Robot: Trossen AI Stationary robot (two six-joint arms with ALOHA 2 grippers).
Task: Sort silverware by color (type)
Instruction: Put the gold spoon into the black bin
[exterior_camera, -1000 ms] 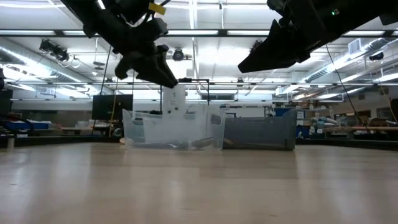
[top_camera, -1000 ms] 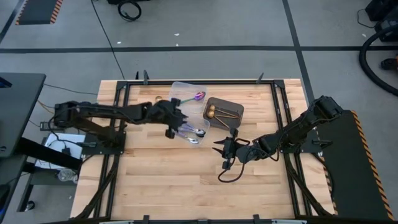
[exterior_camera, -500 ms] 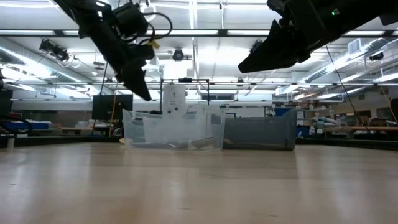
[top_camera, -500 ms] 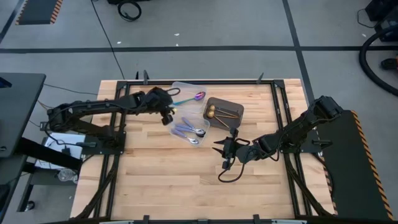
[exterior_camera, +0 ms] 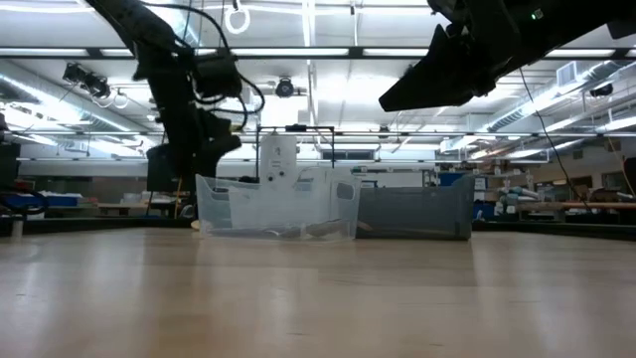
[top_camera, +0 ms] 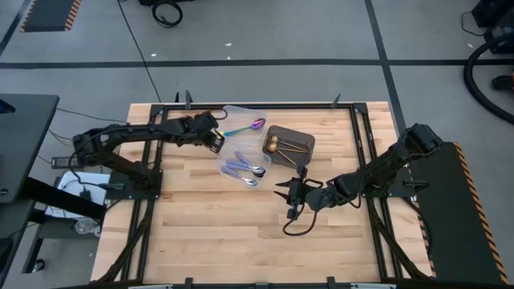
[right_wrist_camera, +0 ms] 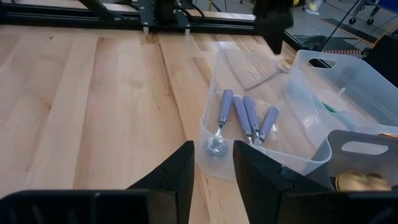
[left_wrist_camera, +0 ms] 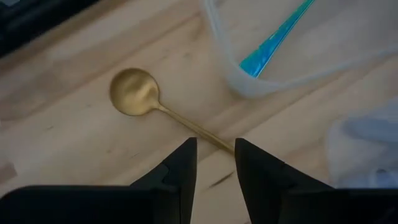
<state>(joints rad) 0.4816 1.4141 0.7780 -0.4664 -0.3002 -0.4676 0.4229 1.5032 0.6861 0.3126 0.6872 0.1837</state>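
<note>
Gold spoon (left_wrist_camera: 163, 107) lying loose on tabletop (top_camera: 209, 241); left hand (left_wrist_camera: 215, 163), slightly open and empty, is swinging over from the lavender spoons toward it.

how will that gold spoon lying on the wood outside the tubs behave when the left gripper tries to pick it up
The gold spoon looks like thin, rigid metal, so it probably won't flex. It lies flat on the table, and its slim handle offers little height, so the left gripper, its jaws open over the handle, may slip off. Grabbed by the handle, the bowl end would likely droop.
</note>
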